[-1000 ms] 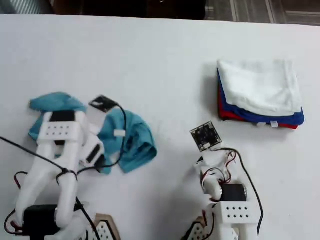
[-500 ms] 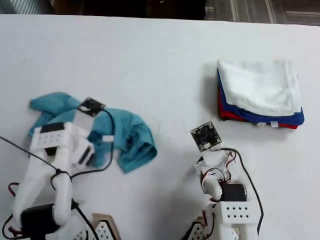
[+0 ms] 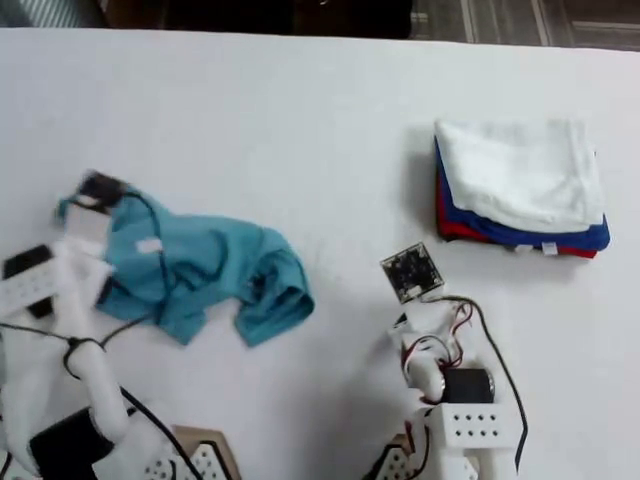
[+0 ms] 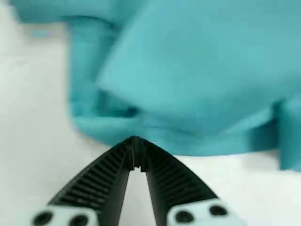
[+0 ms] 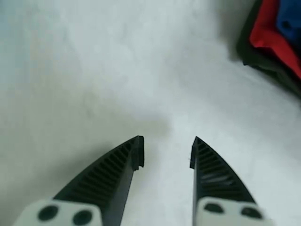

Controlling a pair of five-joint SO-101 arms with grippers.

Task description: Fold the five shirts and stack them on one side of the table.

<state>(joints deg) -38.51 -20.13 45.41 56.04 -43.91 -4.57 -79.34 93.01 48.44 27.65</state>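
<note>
A crumpled teal shirt (image 3: 215, 265) lies on the white table (image 3: 300, 120) at the front left. My left arm (image 3: 70, 250) is at the shirt's left end. In the left wrist view my left gripper (image 4: 135, 157) is shut, its tips meeting on the hem of the teal shirt (image 4: 197, 75). A folded stack (image 3: 520, 190) sits at the right, with a white shirt (image 3: 525, 170) on top of blue and red ones. My right gripper (image 5: 165, 150) hangs open over bare table near the front, with the stack's edge (image 5: 273, 37) off to one side.
The right arm's base (image 3: 465, 425) and its wiring stand at the front edge, right of centre. The left arm's base (image 3: 70, 440) takes the front left corner. The table's far edge (image 3: 320, 35) runs along the back.
My left arm has swung from over the middle of the teal shirt to its left end, uncovering the shirt's middle. The right arm and the stack have stayed put.
</note>
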